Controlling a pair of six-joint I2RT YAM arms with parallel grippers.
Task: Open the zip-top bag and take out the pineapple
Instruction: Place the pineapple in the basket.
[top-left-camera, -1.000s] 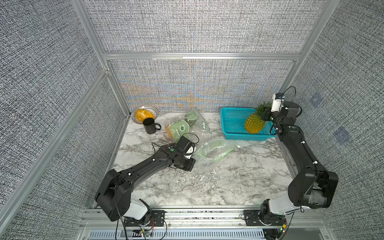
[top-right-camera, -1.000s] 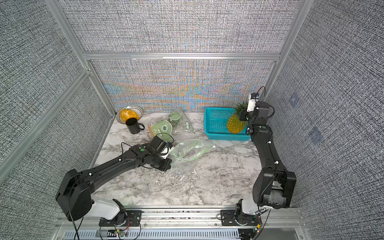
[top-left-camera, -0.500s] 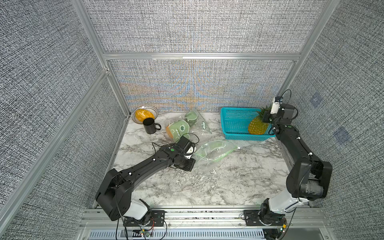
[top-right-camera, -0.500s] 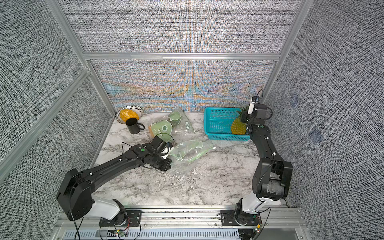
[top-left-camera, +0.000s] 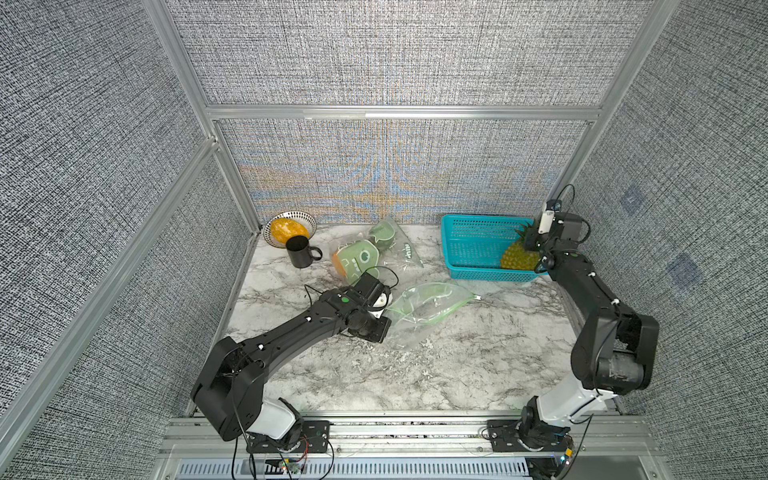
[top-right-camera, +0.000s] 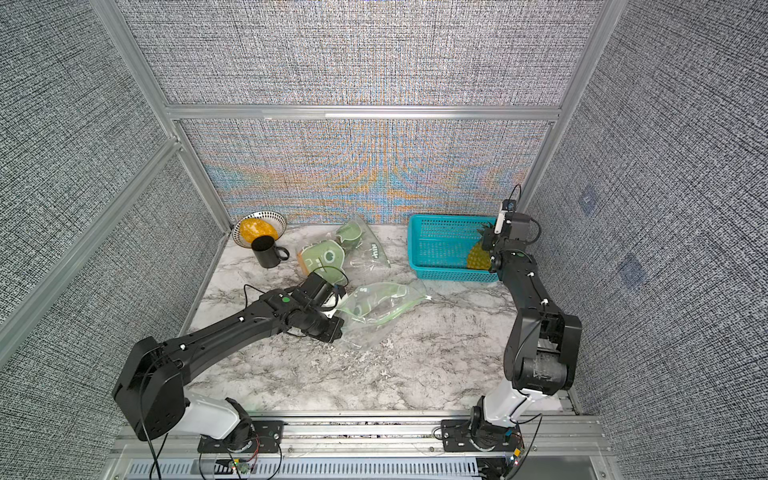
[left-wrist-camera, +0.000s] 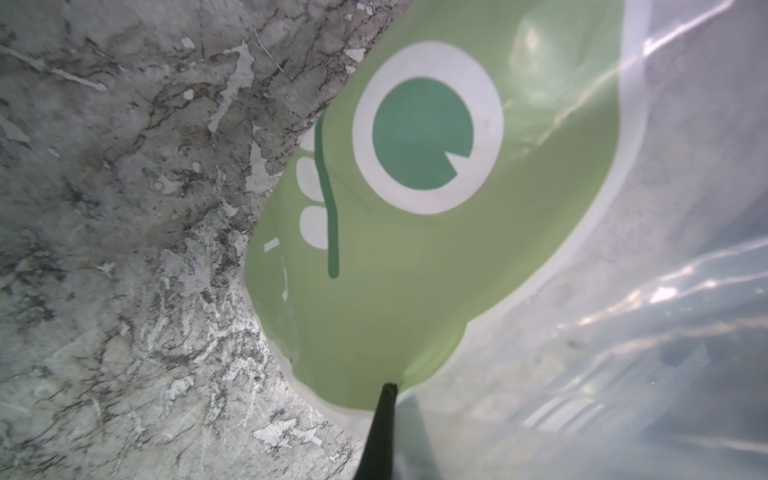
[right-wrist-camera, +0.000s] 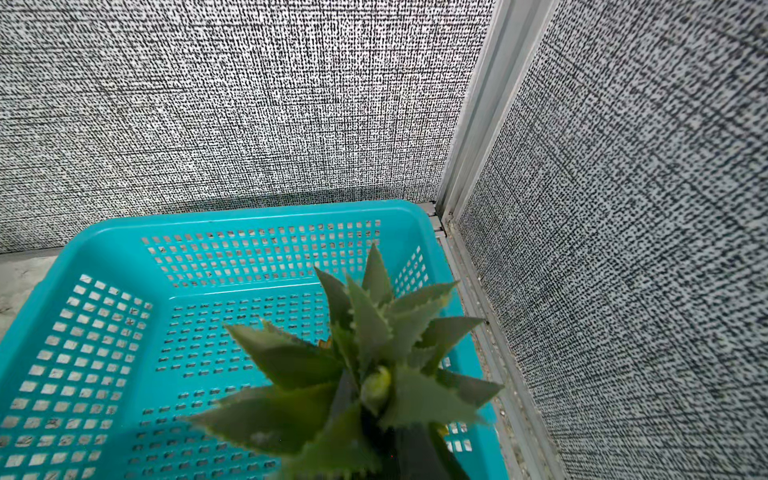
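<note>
Pineapple (top-left-camera: 517, 258) is out of the zip-top bag (top-left-camera: 424, 307) and stands upright in the near right corner of the teal basket (top-left-camera: 469, 232) at the back of the table (top-left-camera: 457, 365). In both top views the right hand (top-left-camera: 532, 241) is closed on its leafy crown, though I cannot tell whether the fruit rests on the basket floor. In those views the bag lies crumpled mid-table, just in front of the basket, with the left hand (top-left-camera: 380, 328) pinched tight on its near left edge. From the left wrist, one dark finger (left-wrist-camera: 380, 432) of that hand bites the rim of the zip-top bag (left-wrist-camera: 415, 291) at its green cartoon print, with clear film spreading beside it over the marble. From the right wrist, the spiky crown of the pineapple (right-wrist-camera: 365, 365) fills the foreground above the perforated floor of the basket (right-wrist-camera: 249, 224), close to the wall post. A dark finger (right-wrist-camera: 415, 457) of the right hand just shows beneath the leaves.
</note>
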